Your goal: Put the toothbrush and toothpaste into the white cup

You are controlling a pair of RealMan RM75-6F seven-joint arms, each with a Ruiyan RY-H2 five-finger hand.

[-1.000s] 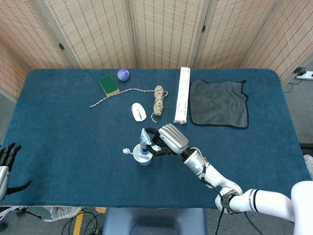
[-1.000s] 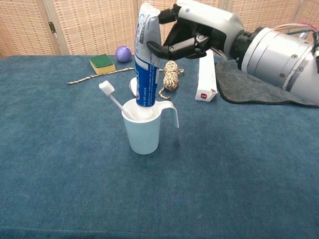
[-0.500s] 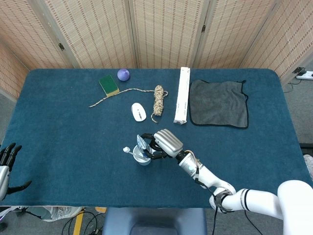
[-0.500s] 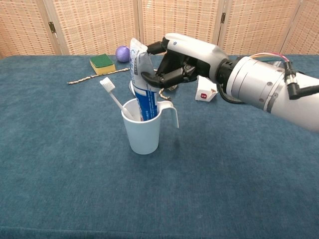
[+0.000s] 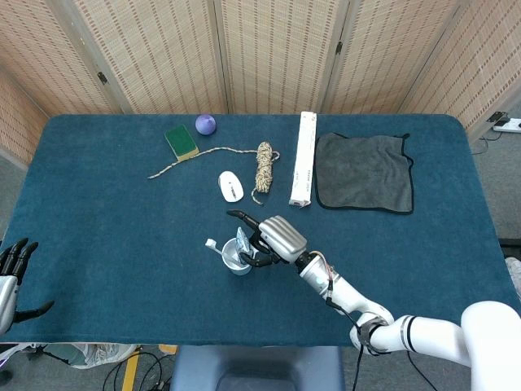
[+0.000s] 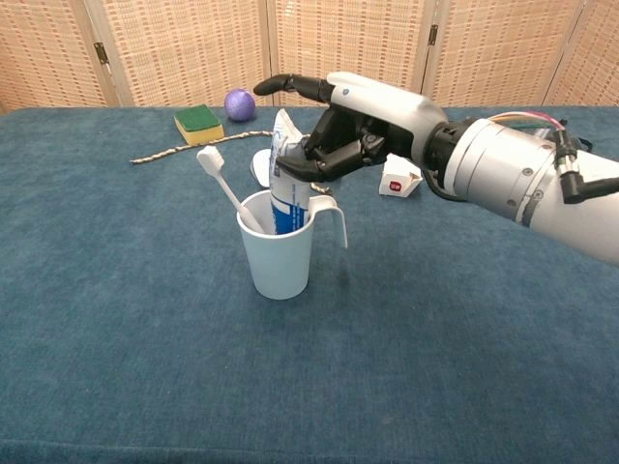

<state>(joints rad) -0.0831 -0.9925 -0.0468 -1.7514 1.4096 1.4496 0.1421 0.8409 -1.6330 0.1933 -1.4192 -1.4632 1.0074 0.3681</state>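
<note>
The white cup (image 6: 279, 256) stands on the blue tabletop, near the front middle in the head view (image 5: 236, 264). A white toothbrush (image 6: 221, 181) leans in it, head up and to the left. The blue and white toothpaste tube (image 6: 288, 179) stands upright inside the cup, its crimped top above the rim. My right hand (image 6: 360, 126) hovers just right of the tube's top, one finger stretched out over it and the others loosely curled beside it, no longer clamping it. My left hand (image 5: 11, 273) hovers at the table's front left edge with fingers apart, holding nothing.
Behind the cup lie a white oval object (image 5: 230, 186), a coiled rope (image 5: 264, 167) with a loose string, a long white box (image 5: 303, 159) and a grey cloth (image 5: 363, 171). A green sponge (image 5: 181, 142) and purple ball (image 5: 206, 124) sit at the back.
The right hand lowered the toothpaste tube into the cup. The tube then dropped deeper while the fingers loosened and one stretched out. The left hand stayed still.
</note>
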